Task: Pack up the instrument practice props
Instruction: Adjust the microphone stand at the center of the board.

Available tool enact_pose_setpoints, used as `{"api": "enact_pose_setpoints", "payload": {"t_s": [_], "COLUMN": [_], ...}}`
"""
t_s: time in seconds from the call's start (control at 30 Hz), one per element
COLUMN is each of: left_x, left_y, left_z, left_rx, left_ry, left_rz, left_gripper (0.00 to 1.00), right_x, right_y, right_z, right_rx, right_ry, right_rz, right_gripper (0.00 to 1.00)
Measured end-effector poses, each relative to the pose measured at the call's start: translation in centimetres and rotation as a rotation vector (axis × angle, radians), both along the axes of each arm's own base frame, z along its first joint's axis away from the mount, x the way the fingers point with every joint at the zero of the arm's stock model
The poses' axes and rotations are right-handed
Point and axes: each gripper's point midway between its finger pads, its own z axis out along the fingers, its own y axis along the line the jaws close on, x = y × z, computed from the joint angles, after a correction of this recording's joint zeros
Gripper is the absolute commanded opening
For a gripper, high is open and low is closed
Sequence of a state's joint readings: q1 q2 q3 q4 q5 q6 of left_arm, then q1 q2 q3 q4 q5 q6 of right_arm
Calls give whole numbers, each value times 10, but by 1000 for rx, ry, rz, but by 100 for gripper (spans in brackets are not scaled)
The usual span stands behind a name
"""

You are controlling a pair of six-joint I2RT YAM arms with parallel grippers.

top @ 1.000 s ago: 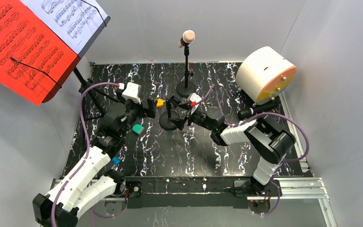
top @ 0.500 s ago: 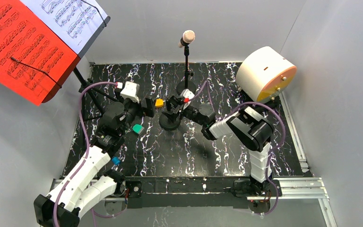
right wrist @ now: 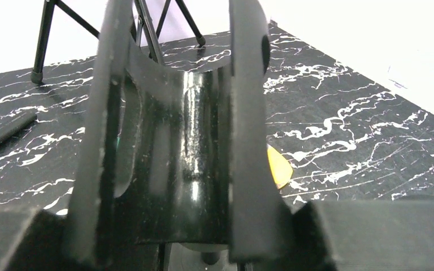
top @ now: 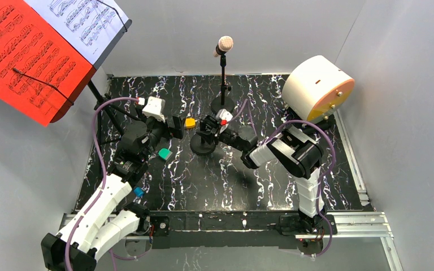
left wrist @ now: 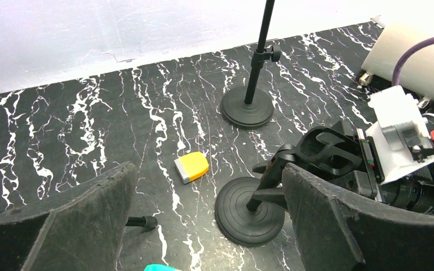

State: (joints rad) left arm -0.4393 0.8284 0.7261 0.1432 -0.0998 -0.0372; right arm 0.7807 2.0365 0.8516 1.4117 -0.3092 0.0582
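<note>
A beige-headed microphone point(top: 224, 43) stands on its black round-based pole point(top: 222, 84) at the back; the same pole point(left wrist: 258, 62) shows in the left wrist view. Nearer stands a second, short pole on a round base point(top: 203, 147) point(left wrist: 250, 212). My right gripper point(top: 210, 127) point(right wrist: 186, 220) is shut on the glossy black clip point(right wrist: 195, 141) at that pole's top. My left gripper point(top: 177, 127) point(left wrist: 215, 226) hangs open just left of that base, holding nothing. The black music rack point(top: 112, 54) carries a red sheet point(top: 22, 56) and a white sheet point(top: 85, 22) at the far left.
A big white cylinder with an orange face point(top: 316, 87) sits at the back right. Small yellow point(top: 190, 122) point(left wrist: 192, 167), teal point(top: 165, 153) and blue point(top: 139, 191) pieces lie on the black marbled table point(top: 231, 180). The rack's tripod legs point(top: 110, 116) stand beside my left arm.
My right gripper has slid left onto the top of the short pole and its jaws have narrowed around the clip. The right elbow folded inward. The left arm barely moved.
</note>
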Motion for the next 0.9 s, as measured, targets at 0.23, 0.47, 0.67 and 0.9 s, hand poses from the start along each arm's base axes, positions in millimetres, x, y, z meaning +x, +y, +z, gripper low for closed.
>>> {"api": "enact_pose_setpoints", "payload": {"t_s": [0.23, 0.47, 0.67, 0.9], "left_x": [0, 0, -1, -1], "left_y": [1, 1, 1, 0], "left_z": [2, 4, 6, 7], "left_rx": [-4, -6, -9, -12], "left_ry": [-8, -12, -18, -23], "left_rz": [0, -3, -6, -8], "left_gripper": [98, 98, 98, 98], "right_x": [-11, -20, -18, -14], "right_y": [-23, -60, -76, -68], "right_z": [-3, 22, 46, 35], "right_rx": [-18, -14, 10, -22], "right_ry": [-5, -49, -89, -64], "right_rz": [-40, -120, -156, -131], "right_gripper": [1, 1, 1, 20]}}
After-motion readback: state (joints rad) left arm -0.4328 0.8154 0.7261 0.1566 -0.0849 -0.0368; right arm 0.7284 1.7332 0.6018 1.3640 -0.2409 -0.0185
